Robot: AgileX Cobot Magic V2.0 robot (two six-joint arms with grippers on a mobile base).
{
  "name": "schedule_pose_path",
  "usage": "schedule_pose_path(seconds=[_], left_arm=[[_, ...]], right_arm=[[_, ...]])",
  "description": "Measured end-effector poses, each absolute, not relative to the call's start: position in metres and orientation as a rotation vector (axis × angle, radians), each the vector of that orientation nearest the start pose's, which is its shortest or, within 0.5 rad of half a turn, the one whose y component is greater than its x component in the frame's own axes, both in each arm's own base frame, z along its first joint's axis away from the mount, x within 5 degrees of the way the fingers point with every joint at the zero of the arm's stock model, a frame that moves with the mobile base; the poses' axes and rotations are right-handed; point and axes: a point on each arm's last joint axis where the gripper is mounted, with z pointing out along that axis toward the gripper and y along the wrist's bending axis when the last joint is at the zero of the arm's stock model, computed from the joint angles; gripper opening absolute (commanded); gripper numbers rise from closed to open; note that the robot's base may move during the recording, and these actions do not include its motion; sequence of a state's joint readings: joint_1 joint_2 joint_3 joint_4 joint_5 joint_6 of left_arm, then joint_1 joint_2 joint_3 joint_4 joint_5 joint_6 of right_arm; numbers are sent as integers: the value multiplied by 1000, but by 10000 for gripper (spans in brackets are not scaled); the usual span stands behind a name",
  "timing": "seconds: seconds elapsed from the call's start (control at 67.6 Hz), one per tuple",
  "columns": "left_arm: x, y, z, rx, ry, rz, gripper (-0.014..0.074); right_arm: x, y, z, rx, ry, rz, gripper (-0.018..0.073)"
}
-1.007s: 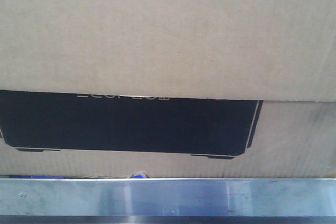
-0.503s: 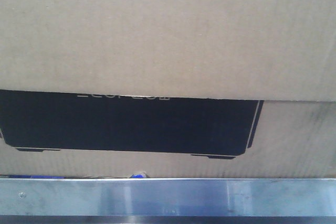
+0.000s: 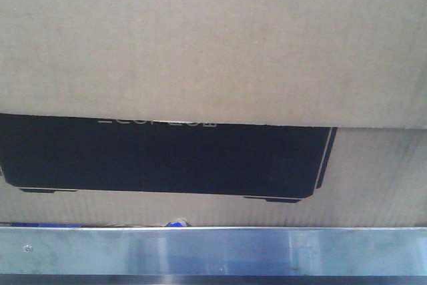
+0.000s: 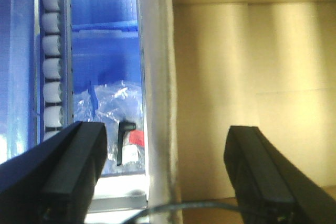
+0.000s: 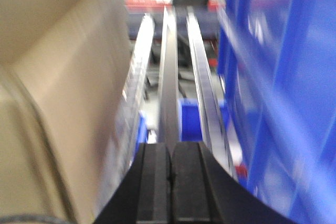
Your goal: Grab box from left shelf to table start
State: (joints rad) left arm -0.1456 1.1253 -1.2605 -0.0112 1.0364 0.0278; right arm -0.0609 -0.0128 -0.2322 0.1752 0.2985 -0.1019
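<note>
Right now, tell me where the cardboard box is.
In the front view the box fills nearly the whole frame, right above the silvery front edge of the shelf. In the left wrist view it sits on the right, its edge a pale upright strip.

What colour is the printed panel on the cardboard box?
Black, pale-outlined, on the brown corrugated cardboard box; best in front-facing view.
</note>
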Motion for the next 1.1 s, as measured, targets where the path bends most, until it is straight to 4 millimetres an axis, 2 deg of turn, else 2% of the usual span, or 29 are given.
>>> schedule_pose_path(seconds=[0.03,0.089,0.192,0.266,0.385,0.488,0.636,0.859,0.947,1.095], left_arm=[[214,-32,404,205,2379,-70,382],[214,-32,404,205,2383,-70,382],[214,-32,404,205,2384,-69,382],[214,-32,404,205,2384,-69,382],[214,-32,404,205,2384,-69,382],[214,-32,404,205,2384,-67,382],[214,-32,404,205,2384,-67,382],[214,-32,404,205,2384,-67,382],[214,-32,404,205,2384,-67,382],[214,-32,404,203,2385,-68,382]], right_arm=[[35,3,272,51,1524,46,117],[28,4,288,42,1515,49,251],[23,5,309,35,1519,61,526],[23,6,324,33,1527,70,646],[25,9,347,33,1568,111,614],[33,13,365,31,1669,188,614],[55,20,385,-30,1868,269,614],[102,22,404,-89,2098,312,614],[128,22,407,-96,2200,332,614],[159,21,413,-103,2317,353,614]])
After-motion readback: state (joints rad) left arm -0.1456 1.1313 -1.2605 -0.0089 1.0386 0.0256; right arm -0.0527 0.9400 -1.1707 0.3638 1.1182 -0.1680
